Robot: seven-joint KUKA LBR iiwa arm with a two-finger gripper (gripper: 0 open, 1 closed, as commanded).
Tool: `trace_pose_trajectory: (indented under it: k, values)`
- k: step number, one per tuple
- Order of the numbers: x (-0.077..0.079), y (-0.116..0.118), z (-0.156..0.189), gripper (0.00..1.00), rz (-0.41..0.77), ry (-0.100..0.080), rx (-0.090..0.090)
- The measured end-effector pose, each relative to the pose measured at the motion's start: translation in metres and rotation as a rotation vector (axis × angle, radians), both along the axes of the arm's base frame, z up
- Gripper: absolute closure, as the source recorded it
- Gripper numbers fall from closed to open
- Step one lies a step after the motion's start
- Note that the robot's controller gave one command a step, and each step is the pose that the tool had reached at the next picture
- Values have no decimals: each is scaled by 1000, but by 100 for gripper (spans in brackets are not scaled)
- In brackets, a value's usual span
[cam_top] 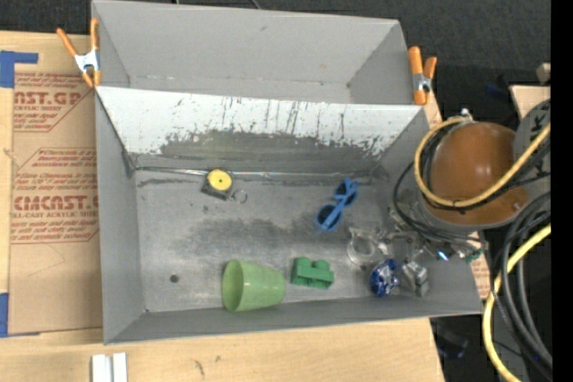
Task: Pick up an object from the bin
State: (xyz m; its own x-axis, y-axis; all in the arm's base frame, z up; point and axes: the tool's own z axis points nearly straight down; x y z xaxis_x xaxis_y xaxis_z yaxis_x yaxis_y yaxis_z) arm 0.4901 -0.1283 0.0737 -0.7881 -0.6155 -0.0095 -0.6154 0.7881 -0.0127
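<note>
The arm enters from the right, and its brown-orange wrist cover [470, 170] hangs over the right rim of the grey metal bin [251, 58], ringed by yellow and black cables [528, 300]. The gripper [407, 257] is low in the bin's lower right corner, hard against the meeting of the right wall and the lower wall. Its metal parts blend into the clutter there, so it cannot be told whether it is spread or pressed together, nor whether anything is pinched in it.

The things nearest it are a small dark-blue object [384, 279], just beside the gripper on its left and close to the lower wall, and a clear plastic piece [360, 244], just above and to the left of that. Whether the gripper touches either cannot be made out.

Further left along the lower wall lies a green block [312, 273], and beside that a pale green cup [251, 284] on its side, its mouth turned to the left. A bright blue looped piece [337, 205], shaped somewhat like a clip, lies near the middle right of the floor, apart from the corner group. A small yellow round piece [218, 182] sits well apart at the upper left, near the foot of the far wall.

The middle and left of the floor are bare and scuffed, giving wide room between the yellow piece and the row along the lower wall.
</note>
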Motion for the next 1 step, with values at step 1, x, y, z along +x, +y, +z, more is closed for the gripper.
trace_pose_trajectory:
  k: [1]
  values:
    - [1, 2, 3, 100, 0, -1, 4]
